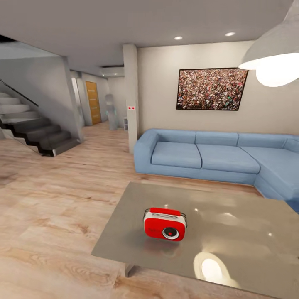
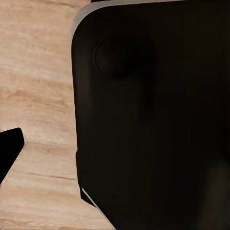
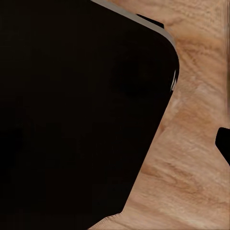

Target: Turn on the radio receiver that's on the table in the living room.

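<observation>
Item one: the radio receiver [image 1: 165, 224], red body with pale trim and a thin top handle, its round dark dial facing me. It stands upright on the table [image 1: 232, 232], toward the table's near left part, at about 6 o'clock in my head view, a little right of centre. A faint red reflection lies on the glossy top just below it.

Item two: the table, low, rectangular, grey-taupe, reflective, carrying a bright lamp reflection at roughly 5 o'clock.

Item three: the blue sectional sofa [image 1: 207, 155], beyond the table at 1 to 3 o'clock, set against the beige wall. Above it hangs the crowd photo [image 1: 211, 89].

Item four: a pendant lamp [image 1: 274, 58], lit, at 2 o'clock at the upper edge.

Item five: a dark staircase [image 1: 37, 133] at 9 to 10 o'clock, with a hallway and a wooden door [image 1: 93, 102] beyond it at 11 o'clock. A square pillar [image 1: 131, 95] stands between hallway and sofa.

Item six: light wood plank floor [image 1: 54, 199] around the table.

Item seven: my pincers. In both wrist views a large dark rounded body of my own hardware blocks most of the frame, with plank floor beside it. A small dark tip shows at each frame's edge. I cannot tell whether either pincer stands wide or narrow.
</observation>
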{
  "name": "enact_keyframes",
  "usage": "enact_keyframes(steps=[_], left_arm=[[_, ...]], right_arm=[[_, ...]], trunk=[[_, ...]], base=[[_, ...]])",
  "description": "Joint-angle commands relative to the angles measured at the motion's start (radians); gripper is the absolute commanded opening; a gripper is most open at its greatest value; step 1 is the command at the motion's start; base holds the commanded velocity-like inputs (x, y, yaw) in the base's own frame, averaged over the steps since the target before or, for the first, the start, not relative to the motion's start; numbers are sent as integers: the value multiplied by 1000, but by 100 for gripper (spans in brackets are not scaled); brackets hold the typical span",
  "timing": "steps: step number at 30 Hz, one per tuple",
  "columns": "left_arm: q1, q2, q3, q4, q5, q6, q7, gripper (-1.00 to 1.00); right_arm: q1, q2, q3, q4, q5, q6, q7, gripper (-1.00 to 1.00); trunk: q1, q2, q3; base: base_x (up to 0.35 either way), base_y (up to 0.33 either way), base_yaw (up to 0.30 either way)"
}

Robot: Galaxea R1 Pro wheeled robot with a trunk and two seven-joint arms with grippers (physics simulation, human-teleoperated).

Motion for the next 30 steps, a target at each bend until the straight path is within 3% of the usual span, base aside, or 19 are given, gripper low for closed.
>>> enact_keyframes(steps=[1, 13, 30], left_arm=[[0, 0, 1, 0, 0, 0, 0, 100], [0, 0, 2, 0, -1, -4, 0, 100], [0, 0, 3, -1, 0, -11, 0, 100]], right_arm=[[0, 0, 0, 0, 0, 0, 0, 100], [0, 0, 0, 0, 0, 1, 0, 100], [0, -1, 0, 0, 0, 1, 0, 100]], trunk=[[0, 0, 0], [0, 0, 0], [0, 0, 0]], base=[[321, 0, -282], [300, 0, -277], [103, 48, -15]])
